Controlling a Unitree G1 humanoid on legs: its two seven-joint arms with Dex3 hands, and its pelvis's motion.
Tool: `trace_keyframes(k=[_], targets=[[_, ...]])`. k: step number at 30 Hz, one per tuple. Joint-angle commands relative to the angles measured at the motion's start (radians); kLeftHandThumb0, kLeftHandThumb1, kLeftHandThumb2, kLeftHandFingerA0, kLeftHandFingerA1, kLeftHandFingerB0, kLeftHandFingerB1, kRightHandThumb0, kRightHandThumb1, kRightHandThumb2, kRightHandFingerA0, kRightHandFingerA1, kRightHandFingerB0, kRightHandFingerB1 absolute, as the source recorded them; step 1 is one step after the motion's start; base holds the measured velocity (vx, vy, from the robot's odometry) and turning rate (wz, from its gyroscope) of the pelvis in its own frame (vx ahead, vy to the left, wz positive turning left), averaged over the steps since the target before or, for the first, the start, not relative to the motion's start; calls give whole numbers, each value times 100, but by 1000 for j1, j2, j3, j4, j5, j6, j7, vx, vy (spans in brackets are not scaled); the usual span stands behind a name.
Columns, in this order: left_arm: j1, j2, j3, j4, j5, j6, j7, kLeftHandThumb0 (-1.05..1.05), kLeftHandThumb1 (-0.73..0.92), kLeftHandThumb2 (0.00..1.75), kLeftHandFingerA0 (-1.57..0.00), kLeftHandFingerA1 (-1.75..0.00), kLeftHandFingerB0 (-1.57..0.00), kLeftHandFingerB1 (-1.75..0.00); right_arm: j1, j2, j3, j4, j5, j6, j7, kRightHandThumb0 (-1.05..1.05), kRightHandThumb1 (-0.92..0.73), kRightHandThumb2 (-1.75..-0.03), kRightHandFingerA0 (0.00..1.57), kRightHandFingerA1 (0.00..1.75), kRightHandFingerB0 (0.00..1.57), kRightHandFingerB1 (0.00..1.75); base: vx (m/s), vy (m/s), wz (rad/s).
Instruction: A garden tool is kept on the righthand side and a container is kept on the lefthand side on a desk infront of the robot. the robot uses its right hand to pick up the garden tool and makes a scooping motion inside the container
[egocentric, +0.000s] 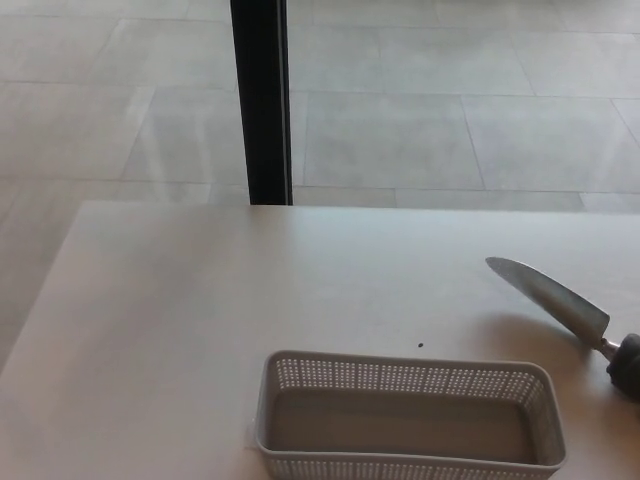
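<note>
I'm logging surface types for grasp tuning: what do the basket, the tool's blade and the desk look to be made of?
The basket looks like grey moulded plastic, matte, its walls perforated with rows of small holes. The tool's blade looks like bare metal, silvery with a soft sheen; the dark grip at the picture's edge is too cut off to judge. The desk has a pale, matte top, probably laminate or painted board.

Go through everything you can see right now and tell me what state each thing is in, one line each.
Garden tool: metal blade tilted, tip pointing to the upper left, clear of the basket; its dark handle runs off the picture's right edge.
Basket: upright, empty, at the desk's near edge.
Desk: bare but for the basket and a small dark speck.
Robot's hands: neither in view.
</note>
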Motion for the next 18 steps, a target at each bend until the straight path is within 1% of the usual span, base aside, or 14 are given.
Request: trace_keyframes(k=[1, 3, 4, 5, 6, 7, 9, 10, 11, 12, 13, 15, 16, 18], targets=[[3, 20, -3, 0, 1, -16, -6, -99, 4, 113, -96, -121, -70, -103, -49, 24, 37, 43, -89, -3, -41, -90, -68, -107, 0, 19, 7, 28, 0, 0, 0], [6, 20, -14, -1, 13, -29, 4, -99, 10, 117, -96, -118, -70, -102, -59, 34, 44, 38, -94, 4, -40, -92, -67, -106, 0, 17, 8, 31, 0, 0, 0], [2, 19, -4, 4, 1, -20, -3, -102, 12, 120, -95, -121, -67, -102, -70, 46, 52, 40, -101, 12, -40, -93, -68, -105, 0, 16, 5, 33, 0, 0, 0], [2, 19, 1, 5, -6, -20, -10, -105, 4, 117, -102, -124, -71, -105, -74, 54, 57, 44, -105, 11, -44, -92, -67, -105, 0, 16, 7, 34, 0, 0, 0], [2, 18, -1, 6, -3, -19, -3, -105, 4, 117, -102, -124, -71, -105, -75, 60, 59, 48, -109, 9, -46, -92, -67, -105, 0, 16, 7, 34, 0, 0, 0], [0, 17, 5, 7, -9, -15, -8, -98, 2, 114, -102, -123, -74, -105, -70, 64, 57, 43, -104, -3, -45, -90, -66, -86, 0, 13, 11, 33, 0, 0, 0], [1, 17, 4, 7, -7, -17, -7, -96, 3, 113, -98, -121, -70, -104, -69, 72, 57, 38, -105, -3, -40, -88, -65, -81, 0, 14, 13, 33, 0, 0, 0], [4, 21, -12, 4, 9, -28, -4, -105, 6, 116, -99, -120, -70, -103, -66, 76, 66, 42, -117, -11, -49, -83, -62, -102, 0, 21, 8, 38, 0, 0, 0], [4, 21, -15, 0, 10, -26, -1, -92, 9, 113, -86, -113, -72, -104, -69, 79, 90, 52, -146, -36, -68, -88, -64, -105, 0, 22, 12, 39, 0, 0, 0], [3, 21, -11, -4, 3, -23, -6, -97, 4, 116, -102, -121, -75, -105, -62, 77, 101, 40, -159, -33, -69, -89, -82, -66, 0, 31, 14, 32, 0, 0, 0], [5, 19, -4, -6, -7, -23, -14, -98, 2, 117, -103, -124, -74, -107, -58, 75, 111, 32, -169, -35, -71, -85, -63, -105, 0, 24, 11, 40, 0, 0, 0], [1, 19, 1, -6, -12, -15, -19, -97, 1, 116, -100, -125, -73, -107, -55, 77, 135, 23, -196, -25, -77, -88, -65, -105, 1, 22, 11, 39, 0, 0, 0], [-5, 17, 4, -3, -14, -11, -6, -95, 5, 119, -106, -126, -79, -110, -49, 79, 143, 17, -204, -20, -80, -87, -64, -104, 0, 33, 14, 39, 0, 0, 0], [-6, 15, 8, -1, -15, -11, -2, -95, 5, 119, -106, -126, -79, -110, -45, 79, 146, 12, -205, -20, -82, -87, -64, -104, 0, 33, 14, 39, 0, 0, 0]])
